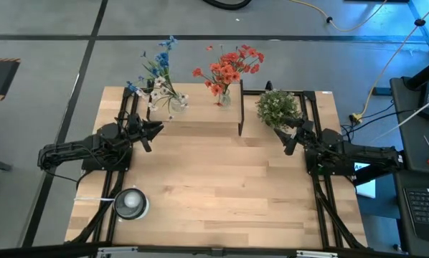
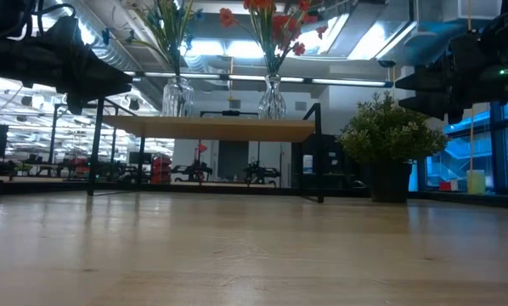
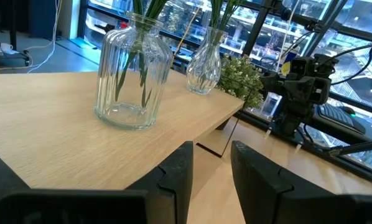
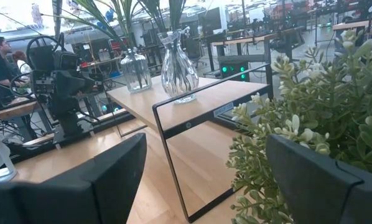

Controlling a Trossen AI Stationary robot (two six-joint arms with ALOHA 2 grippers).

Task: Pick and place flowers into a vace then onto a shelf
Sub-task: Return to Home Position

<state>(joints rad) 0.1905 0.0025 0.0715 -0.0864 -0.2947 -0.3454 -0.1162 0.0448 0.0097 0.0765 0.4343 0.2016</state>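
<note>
Flowers [image 1: 229,68] all placed: red-orange blooms in a fluted glass vase [image 1: 225,97], blue and white blooms [image 1: 161,64] in a ribbed glass vase [image 1: 175,102], both upright on the shelf [image 1: 200,120] at the far side of the table [image 1: 214,193]. Nothing left to carry; only the retreat to manage.

Start at the left gripper [image 1: 151,129]: fingers [image 3: 173,174] slightly apart, clamped on nothing, raised above the table at the shelf's near left corner and pointing toward the ribbed vase. Leave that gap unchanged and draw straight back along the wrist's own axis, away from the board, before folding the arm. No sideways swing while so near the shelf's edge and its black leg.

Then the right gripper [image 1: 290,137]: fingers [image 4: 105,180] wide apart, likewise empty, hanging just beside the potted green plant [image 1: 277,107] at the shelf's right end, with leaves close against one finger in the wrist view. Touching or not: cannot tell. Back out slowly, away from the foliage first, to avoid dragging the pot; judged the likeliest snag.

Keep both retreats level or rising, never toward the tall stems, to spare the shelf a knock and the vases a wobble.
</note>
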